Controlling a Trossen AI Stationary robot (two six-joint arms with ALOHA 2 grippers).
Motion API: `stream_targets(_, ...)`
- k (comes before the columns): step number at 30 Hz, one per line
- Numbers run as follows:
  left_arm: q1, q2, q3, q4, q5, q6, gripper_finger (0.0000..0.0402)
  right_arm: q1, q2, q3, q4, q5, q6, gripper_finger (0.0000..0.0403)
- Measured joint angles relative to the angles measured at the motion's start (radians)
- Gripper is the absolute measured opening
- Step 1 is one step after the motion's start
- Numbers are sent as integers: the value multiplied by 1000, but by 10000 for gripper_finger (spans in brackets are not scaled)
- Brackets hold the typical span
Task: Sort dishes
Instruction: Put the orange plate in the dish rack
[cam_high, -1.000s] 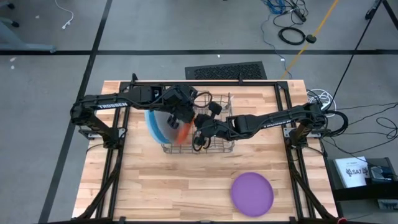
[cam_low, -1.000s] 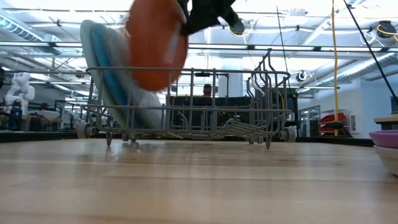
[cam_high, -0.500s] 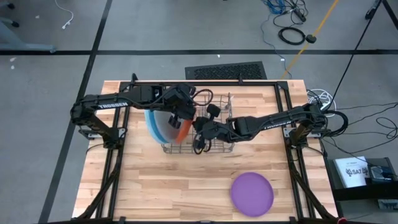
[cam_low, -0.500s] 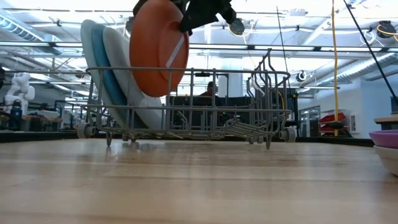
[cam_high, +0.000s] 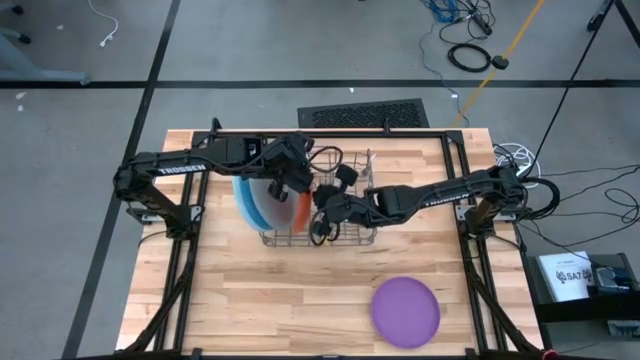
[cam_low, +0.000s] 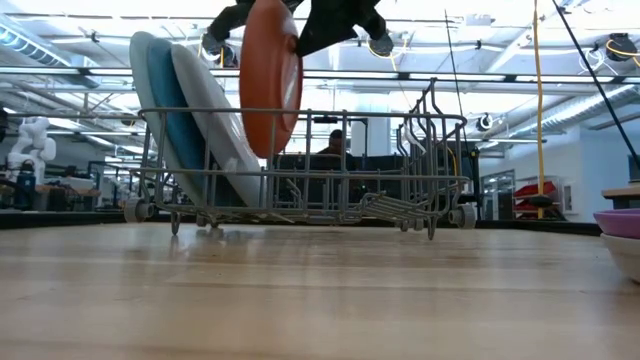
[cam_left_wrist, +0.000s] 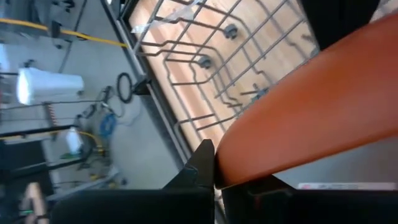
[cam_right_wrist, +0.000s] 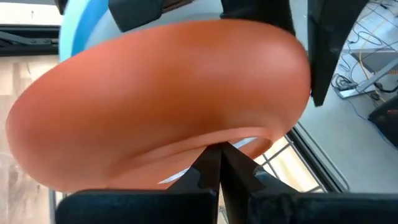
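Orange plate (cam_low: 270, 85) held on edge above the wire dish rack (cam_low: 300, 165), both arms meeting over it at the middle of the table (cam_high: 300, 290).

Right claw (cam_high: 318, 205): clamped on the plate's rim; its wrist view shows the two dark fingers pinching the lip. In the high view it sits at about 3 o'clock from the plate.

Left claw (cam_high: 297, 180): at about 12 o'clock from the plate and touching it; its wrist view shows the fingers closed over the rim as well.

Plate position: upright, nearly edge-on in the low view, its lower part already below the rack's top wire. Three large plates (cam_low: 180, 125) lean in the rack's end slots at 9 o'clock, just beside it but apart.

Key relation: the plate's flat face runs parallel to the leaning plates, so the free slot lies straight down, at 6 o'clock in the low view. Judged step: lowering into that slot, with a slight tilt risking contact with the nearest large plate.

Purple plate (cam_high: 405, 308): stacked on a pale dish at 5 o'clock from the rack, well apart; the right arm is nearer.
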Motion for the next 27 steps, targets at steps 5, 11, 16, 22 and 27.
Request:
stream_targets(5, 1, 2, 0, 44, -29, 54, 2, 8, 0, 0, -28, 23, 1, 0)
stream_targets(11, 42, 23, -8, 64, -20, 1, 1, 24, 2, -2, -50, 54, -4, 0)
stream_targets(16, 80, 58, -9, 53, -14, -66, 1, 40, 4, -3, -74, 65, -2, 0)
stream_targets(22, 111, 93, -9, 46, -24, -82, 0, 53, 5, -4, -91, 67, -2, 0)
stream_targets(27, 136, 129, -9, 14, -65, -94, 0, 73, 3, 0, -77, 79, 2, 0)
